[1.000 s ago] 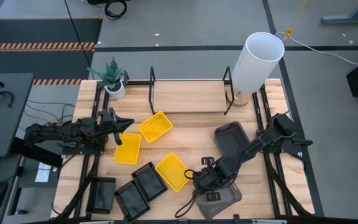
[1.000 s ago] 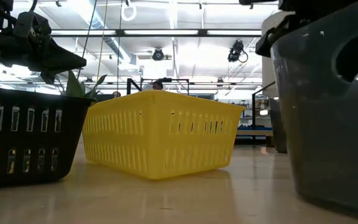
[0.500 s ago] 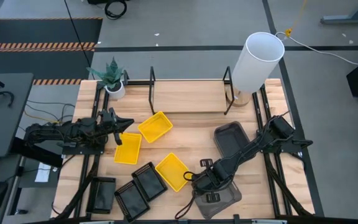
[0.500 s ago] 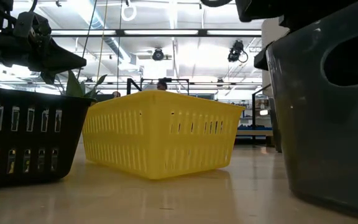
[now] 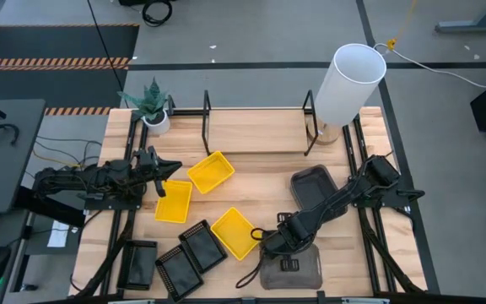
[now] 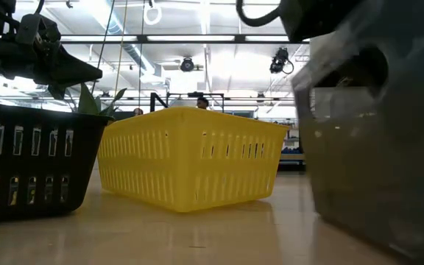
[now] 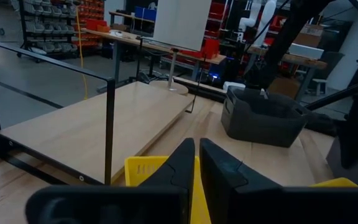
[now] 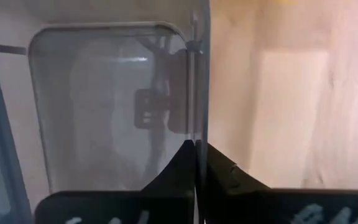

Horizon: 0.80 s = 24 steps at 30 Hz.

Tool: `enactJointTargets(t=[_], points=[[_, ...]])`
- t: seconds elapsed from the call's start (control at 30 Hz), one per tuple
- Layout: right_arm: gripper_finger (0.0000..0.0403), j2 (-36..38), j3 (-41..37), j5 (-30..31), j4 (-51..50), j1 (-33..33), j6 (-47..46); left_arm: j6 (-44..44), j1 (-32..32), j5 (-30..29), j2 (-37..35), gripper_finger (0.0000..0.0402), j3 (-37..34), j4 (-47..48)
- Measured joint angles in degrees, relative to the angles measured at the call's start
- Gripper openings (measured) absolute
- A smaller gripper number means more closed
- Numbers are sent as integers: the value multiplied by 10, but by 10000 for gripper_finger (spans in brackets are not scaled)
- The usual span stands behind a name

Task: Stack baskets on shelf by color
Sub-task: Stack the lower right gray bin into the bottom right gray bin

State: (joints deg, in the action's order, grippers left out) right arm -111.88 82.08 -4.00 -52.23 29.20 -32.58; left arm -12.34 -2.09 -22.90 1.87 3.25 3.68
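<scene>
A plank surface [image 5: 260, 181] filled the high view: three yellow baskets [image 5: 211, 171] centre-left, three black baskets [image 5: 180, 272] lower left, two grey baskets. The right gripper [image 5: 278, 245] pinched the lower-centre grey basket [image 5: 291, 270]. The left gripper's [image 7: 195, 162] fingers were closed, empty. Baskets looked light, stiff; grip the wall rim.

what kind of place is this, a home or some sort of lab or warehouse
Most likely a robotics lab or workshop in a warehouse-like hall, not a home. The low view shows a high ceiling with ducts and strip lights, the left wrist view shows storage racks of bins, and the table stands on a bare concrete floor.
</scene>
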Motion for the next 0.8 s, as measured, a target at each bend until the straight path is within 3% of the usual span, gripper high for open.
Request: enactJointTargets(t=[0.2, 0.47, 0.8], points=[[5, 43, 0, 4, -50, -14, -75, 0, 0, 0, 0, 37, 0, 0], [6, 149, 0, 71, -103, -32, -164, 0, 0, 0, 0, 34, 0, 0], [6, 281, 0, 159, -258, -68, -266, 0, 0, 0, 0, 36, 0, 0]])
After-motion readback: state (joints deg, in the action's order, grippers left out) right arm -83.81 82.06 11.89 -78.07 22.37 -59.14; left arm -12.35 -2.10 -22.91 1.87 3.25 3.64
